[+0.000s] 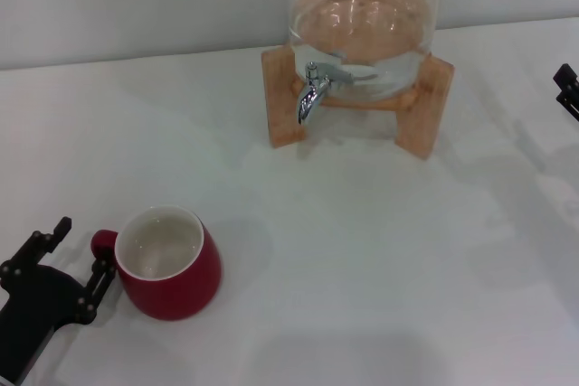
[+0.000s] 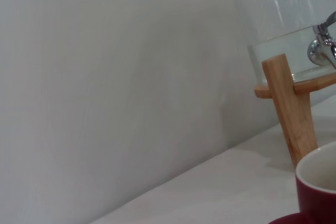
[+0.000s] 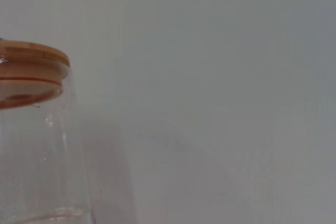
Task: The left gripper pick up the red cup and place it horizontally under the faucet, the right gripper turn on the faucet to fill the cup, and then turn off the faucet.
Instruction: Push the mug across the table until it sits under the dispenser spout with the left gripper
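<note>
The red cup (image 1: 168, 264) stands upright on the white table at the front left, white inside showing, its small handle (image 1: 101, 242) pointing left. My left gripper (image 1: 83, 246) sits just left of the cup, open, with the handle close by its nearer finger and not held. In the left wrist view the cup's rim (image 2: 318, 181) shows at the corner. The chrome faucet (image 1: 313, 89) sticks out of the glass jar (image 1: 362, 20) at the back centre, spout down. The faucet (image 2: 322, 49) also appears in the left wrist view. Only a black tip of my right gripper (image 1: 567, 89) shows at the right edge.
The jar rests on a wooden stand (image 1: 427, 108) whose legs flank the faucet; one leg (image 2: 289, 109) shows in the left wrist view. The jar's wooden lid (image 3: 30, 72) appears in the right wrist view. A pale wall rises behind the table.
</note>
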Robot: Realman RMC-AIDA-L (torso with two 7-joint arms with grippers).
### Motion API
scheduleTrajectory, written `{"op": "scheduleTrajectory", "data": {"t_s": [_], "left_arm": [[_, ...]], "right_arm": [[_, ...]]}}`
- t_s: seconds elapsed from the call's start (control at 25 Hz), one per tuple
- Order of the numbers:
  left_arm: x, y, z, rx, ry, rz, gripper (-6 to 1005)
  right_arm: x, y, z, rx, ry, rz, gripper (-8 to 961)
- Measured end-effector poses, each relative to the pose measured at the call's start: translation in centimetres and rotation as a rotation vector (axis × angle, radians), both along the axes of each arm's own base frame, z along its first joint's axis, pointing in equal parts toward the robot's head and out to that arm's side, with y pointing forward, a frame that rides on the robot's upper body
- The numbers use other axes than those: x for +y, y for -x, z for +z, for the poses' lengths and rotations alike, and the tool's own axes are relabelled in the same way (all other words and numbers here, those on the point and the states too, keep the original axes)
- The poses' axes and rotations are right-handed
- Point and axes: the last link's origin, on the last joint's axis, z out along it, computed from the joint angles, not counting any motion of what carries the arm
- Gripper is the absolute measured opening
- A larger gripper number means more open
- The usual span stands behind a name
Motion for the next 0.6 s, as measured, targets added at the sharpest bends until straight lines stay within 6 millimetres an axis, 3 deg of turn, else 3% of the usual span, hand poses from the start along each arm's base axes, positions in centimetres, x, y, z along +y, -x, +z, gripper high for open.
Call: {"op": "scheduleTrajectory", "data": {"t_s": [0.16, 0.6], "left_arm": [[0.01, -0.01, -0.03, 0.006, -0.004, 0.000, 597], [0.25, -0.08, -0.10, 0.011, -0.005, 0.001, 162]], "right_arm": [[-0.01, 0.06, 0.01, 0.000, -0.001, 0.004, 872], [-0.08, 0.13, 0.06, 0.001, -0.004, 0.010, 873]]}}
